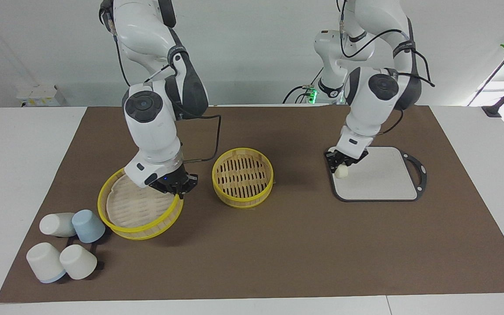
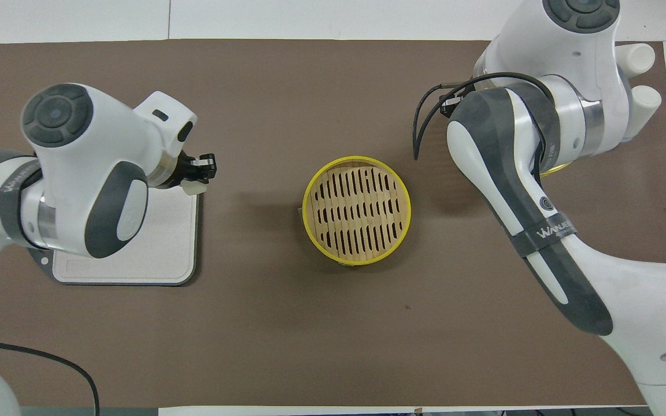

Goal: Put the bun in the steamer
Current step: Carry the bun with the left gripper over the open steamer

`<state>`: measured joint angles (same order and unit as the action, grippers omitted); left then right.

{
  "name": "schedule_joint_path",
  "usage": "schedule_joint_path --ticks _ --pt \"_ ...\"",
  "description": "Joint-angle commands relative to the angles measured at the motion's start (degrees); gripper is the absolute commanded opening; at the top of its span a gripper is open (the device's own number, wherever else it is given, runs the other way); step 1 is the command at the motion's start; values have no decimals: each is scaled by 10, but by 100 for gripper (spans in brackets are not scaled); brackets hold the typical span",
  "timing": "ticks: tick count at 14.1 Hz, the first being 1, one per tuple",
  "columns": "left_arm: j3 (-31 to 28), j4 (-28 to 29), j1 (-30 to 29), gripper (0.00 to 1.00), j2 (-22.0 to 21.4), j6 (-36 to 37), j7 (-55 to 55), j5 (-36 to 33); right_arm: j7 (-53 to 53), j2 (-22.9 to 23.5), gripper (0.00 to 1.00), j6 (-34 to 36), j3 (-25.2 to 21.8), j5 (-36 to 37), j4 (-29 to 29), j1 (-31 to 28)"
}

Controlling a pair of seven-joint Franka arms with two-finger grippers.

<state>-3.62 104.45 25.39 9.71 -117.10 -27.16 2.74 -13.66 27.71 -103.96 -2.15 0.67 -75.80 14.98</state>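
Facing view
Left gripper: over the corner of the grey rectangular board with black handle, at the left arm's end of the table; fingers closed on the small cream-white rounded bun, which is held well above the board.
Right gripper: fingers clamped on the rim of the round yellow-rimmed woven lid, which is held tilted, its raised edge at the gripper.
Steamer basket: the round yellow-rimmed steamer with pale slatted base stands open on the brown mat between lid and board.
Cups: four white and pale blue cups lie near the lid at the right arm's end, farther from the robots.

Overhead view
Left gripper: at the board's corner, the bun in its fingers.
Steamer: mid-mat, nothing inside.
Right gripper: hidden under its own arm; a sliver of the lid's yellow rim shows beside it.
Cups: two white ones peek out past the right arm.
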Motion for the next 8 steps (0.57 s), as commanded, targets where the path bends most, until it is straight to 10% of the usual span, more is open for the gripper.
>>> schedule_joint_path --ticks 1,8 --pt "-11 -52 70 38 32 1 -69 22 3 -10 0 24 4 39 0 0" --pt "-11 5 200 38 58 -156 -106 32 -22 -11 0 16 5 18 -3 -17"
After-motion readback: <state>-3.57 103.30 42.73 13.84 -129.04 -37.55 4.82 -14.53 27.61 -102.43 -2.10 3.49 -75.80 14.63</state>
